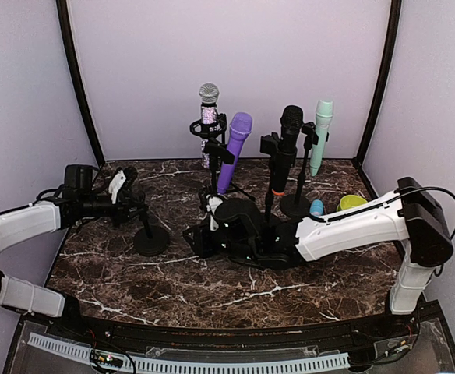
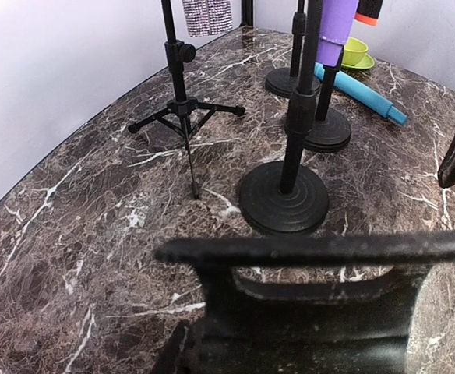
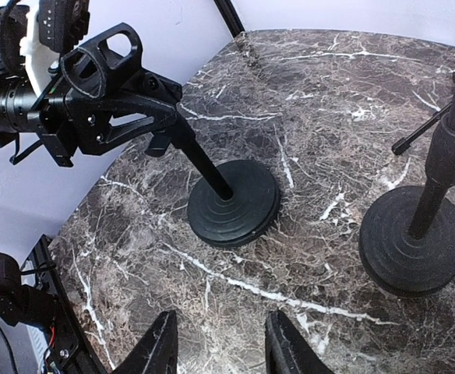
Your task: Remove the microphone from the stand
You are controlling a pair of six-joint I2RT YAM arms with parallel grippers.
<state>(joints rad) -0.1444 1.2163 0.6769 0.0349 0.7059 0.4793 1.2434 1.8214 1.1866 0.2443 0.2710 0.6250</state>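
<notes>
While the left gripper (image 3: 173, 123) clamps both fingers on the upper pole of a round-based stand (image 3: 234, 204) near the left edge of the bench (image 1: 134, 288), the right gripper (image 3: 222, 335) hangs low over the bench's middle. Its fingers are parted, with only bare marble between them.

The purple microphone (image 1: 237, 140) sits tilted in the clip of its own stand (image 2: 283, 196), just behind the right gripper and untouched by either one.

Along the rear edge, from left to right:
- a glittered silver microphone (image 1: 209, 101), upright on a tripod (image 2: 185, 117);
- a black microphone (image 1: 288, 132) with an orange band;
- a mint microphone (image 1: 321, 128).

Toward the rear right corner, a blue tube (image 2: 360, 89) lies flat beside a green cup (image 2: 355, 50).
</notes>
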